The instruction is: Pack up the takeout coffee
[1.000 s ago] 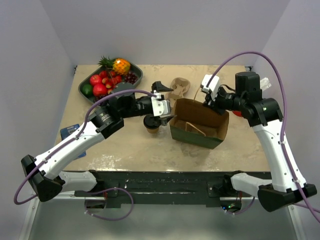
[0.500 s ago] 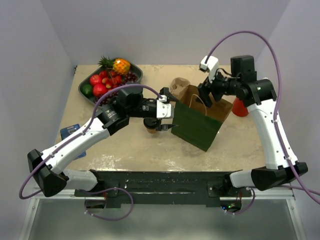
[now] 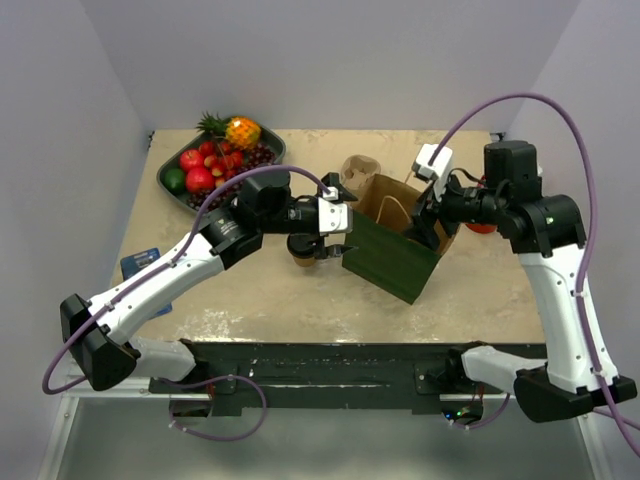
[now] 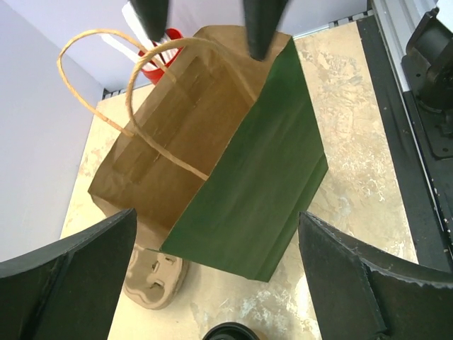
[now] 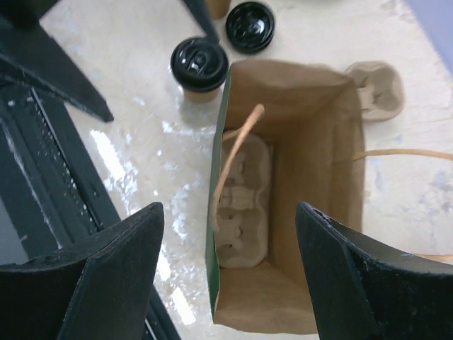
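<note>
R fingers (image 5: 106, 283) newly spread over bag (image 5: 315, 142); coffee cup (image 4: 230, 331) on table below spread L fingers (image 4: 71, 283).

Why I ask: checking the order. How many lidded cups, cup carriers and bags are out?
Lidded cups: 2
Cup carriers: 2
Bags: 1
Total: 5

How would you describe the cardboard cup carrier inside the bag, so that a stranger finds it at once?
Find the green paper bag with brown inside, in the middle of the table. Look down through its open top: a pale pulp carrier lies on the bottom. Unlike the second carrier, on the table just outside, this one is enclosed by the bag's walls.
</note>
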